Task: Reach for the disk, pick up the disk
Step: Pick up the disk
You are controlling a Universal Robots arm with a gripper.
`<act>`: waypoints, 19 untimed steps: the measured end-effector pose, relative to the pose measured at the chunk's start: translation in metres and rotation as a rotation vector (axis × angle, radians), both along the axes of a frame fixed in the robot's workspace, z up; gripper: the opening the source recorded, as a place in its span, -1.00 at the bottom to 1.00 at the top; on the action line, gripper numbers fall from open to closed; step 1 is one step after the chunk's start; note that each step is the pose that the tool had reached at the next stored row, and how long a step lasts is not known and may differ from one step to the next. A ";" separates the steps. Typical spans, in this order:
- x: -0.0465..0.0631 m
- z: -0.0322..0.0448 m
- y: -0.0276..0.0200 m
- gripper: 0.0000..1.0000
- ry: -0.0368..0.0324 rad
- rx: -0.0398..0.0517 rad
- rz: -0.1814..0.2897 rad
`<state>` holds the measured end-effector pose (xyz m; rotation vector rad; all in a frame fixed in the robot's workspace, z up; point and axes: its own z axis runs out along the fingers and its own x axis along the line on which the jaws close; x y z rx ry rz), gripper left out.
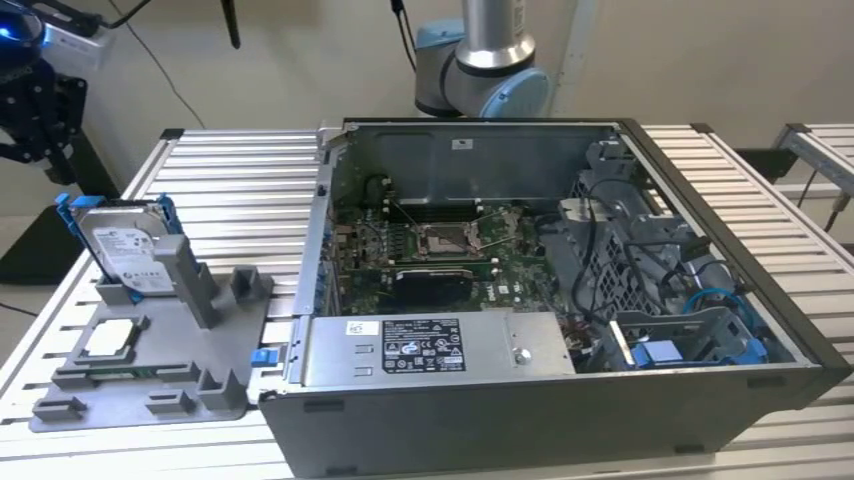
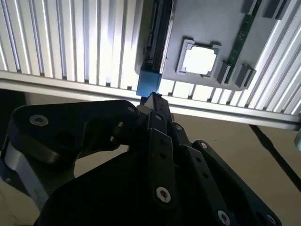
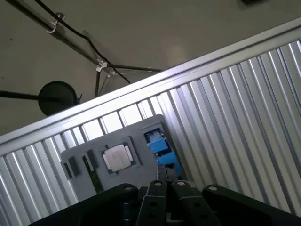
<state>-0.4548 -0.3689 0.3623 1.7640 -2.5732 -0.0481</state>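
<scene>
Your tool [image 1: 38,150] hangs above the bench's [image 1: 240,165] far corner at the exterior view's left, off the slatted edge, a little above the disk [image 1: 127,250] and not touching it. It is closed.

The disk stands upright on its edge in the grey fixture [image 1: 160,375], label facing the camera, blue bracket around it. There is bare slatted bench behind it. The open computer case [image 1: 534,420] sits near, to the exterior view's right, and the fixture's posts stand just beside the disk.

The exterior view gives you the disk's face. Both wrist views look down on it edge-on: a dark edge and blue bracket [image 2: 149,81] in the second, a blue bracket [image 3: 160,147] in the first, just past the tool [image 3: 167,184]. Both also show the square chip [image 2: 200,61] in its fixture pocket beside the disk.

The bench is ribbed aluminium. There is beige floor past its rim, with cables and a round black base [image 3: 56,96].
</scene>
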 end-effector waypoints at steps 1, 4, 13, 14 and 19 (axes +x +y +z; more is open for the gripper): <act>0.000 0.0000 0.0000 -1.00 -0.0004 0.0000 0.018; 0.000 0.0000 0.0000 -1.00 -0.0012 0.0000 0.072; 0.005 -0.0003 0.0000 -1.00 -0.0019 0.0001 0.157; 0.005 -0.0003 0.0000 -1.00 -0.0018 0.0001 0.157; 0.006 -0.0003 0.0000 -1.00 -0.0015 0.0003 0.157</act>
